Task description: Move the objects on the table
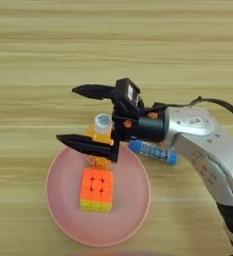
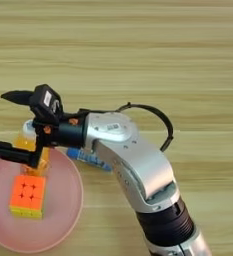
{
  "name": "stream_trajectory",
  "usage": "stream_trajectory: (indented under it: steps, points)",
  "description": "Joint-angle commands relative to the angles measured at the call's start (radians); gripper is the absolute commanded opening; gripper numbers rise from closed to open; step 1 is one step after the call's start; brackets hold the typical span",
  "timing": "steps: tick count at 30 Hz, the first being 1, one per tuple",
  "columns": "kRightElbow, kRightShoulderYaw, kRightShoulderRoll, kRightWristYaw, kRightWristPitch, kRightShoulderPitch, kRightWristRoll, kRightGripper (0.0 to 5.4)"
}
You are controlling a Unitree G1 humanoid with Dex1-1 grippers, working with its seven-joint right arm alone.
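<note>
A small orange-drink bottle (image 1: 102, 124) with a white cap stands at the far rim of a pink plate (image 1: 133, 215). My right gripper (image 1: 70, 115) is open, its two black fingers spread wide. One finger points left beyond the bottle's cap. The other crosses in front of the bottle's orange body, over the plate's rim. The bottle sits close to the fingers' base, and I cannot tell whether they touch it. A slim blue tube (image 1: 153, 151) lies on the table (image 1: 48, 50) just right of the plate, under my forearm.
An orange and yellow puzzle cube (image 1: 96, 190) rests in the middle of the pink plate. My silver forearm (image 2: 133, 165) comes in from the bottom right, with a black cable looping beside it.
</note>
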Motion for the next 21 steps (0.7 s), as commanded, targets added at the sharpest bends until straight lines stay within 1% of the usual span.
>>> stream_trajectory:
  steps: [1,3,5,8,11,15,16,19,21]
  points:
    - [-0.03,-0.042,0.015,-0.053,-0.005,-0.101,0.024,5.35]
    - [0.008,-0.048,0.012,-0.04,-0.047,-0.096,0.016,5.35]
    - [0.031,-0.05,0.007,-0.024,-0.099,-0.073,0.008,5.35]
    - [0.012,-0.07,-0.013,-0.001,-0.152,-0.026,0.021,5.35]
    - [0.007,-0.135,-0.051,0.044,-0.204,0.018,0.052,5.35]
    - [0.001,-0.251,-0.103,0.087,-0.258,0.063,0.099,5.35]
    - [0.031,-0.269,-0.108,0.098,-0.279,0.061,0.099,5.35]
    - [0.138,-0.289,-0.109,0.127,-0.345,0.042,0.086,5.35]
    - [0.262,-0.304,-0.101,0.17,-0.454,0.059,0.056,5.35]
